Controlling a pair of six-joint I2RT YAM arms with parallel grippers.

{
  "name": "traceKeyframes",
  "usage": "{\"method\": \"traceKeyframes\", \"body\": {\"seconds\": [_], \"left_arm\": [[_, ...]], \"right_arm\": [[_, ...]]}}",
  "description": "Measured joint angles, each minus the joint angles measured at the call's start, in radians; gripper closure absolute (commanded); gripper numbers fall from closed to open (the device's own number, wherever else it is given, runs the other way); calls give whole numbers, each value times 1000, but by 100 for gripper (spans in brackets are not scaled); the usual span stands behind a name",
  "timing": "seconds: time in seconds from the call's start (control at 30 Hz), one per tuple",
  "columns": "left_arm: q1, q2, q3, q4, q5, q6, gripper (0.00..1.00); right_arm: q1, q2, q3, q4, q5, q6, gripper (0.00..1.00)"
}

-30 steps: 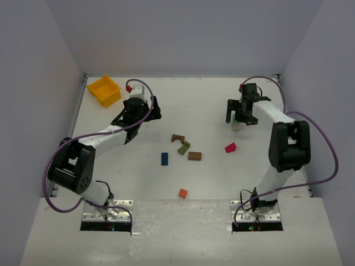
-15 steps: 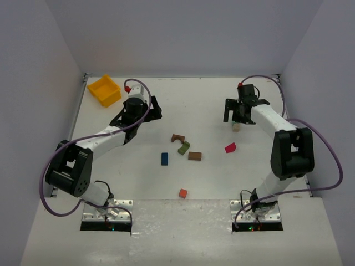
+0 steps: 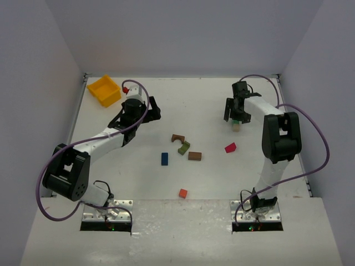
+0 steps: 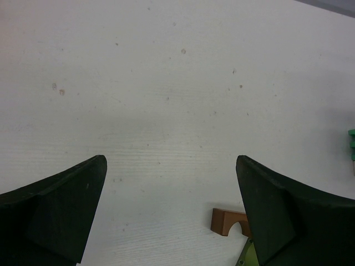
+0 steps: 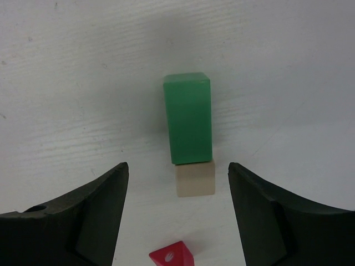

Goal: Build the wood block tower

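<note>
Right wrist view: green block stands upright on pale block, with the right gripper fingers apart either side and touching neither. Against a second back, the right arm's elbow has swung inward and the wrist sits nearer the far edge. So the block looks released. The tower is two high, far right on the worktop. Magenta block waits just beside it; blue block is well apart. Left gripper fingers are apart and empty, arm stretched over bare worktop.
</note>
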Motion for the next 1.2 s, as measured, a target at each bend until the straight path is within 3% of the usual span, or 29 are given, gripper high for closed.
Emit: {"method": "traceKeyframes", "body": {"seconds": [0.67,1.2], "left_arm": [[0,0,0,2,2,0,0],[0,0,0,2,8,0,0]], "right_arm": [[-30,39,0,-18,-12,-1,41],[-31,55,4,-18,-43,-2,45]]}}
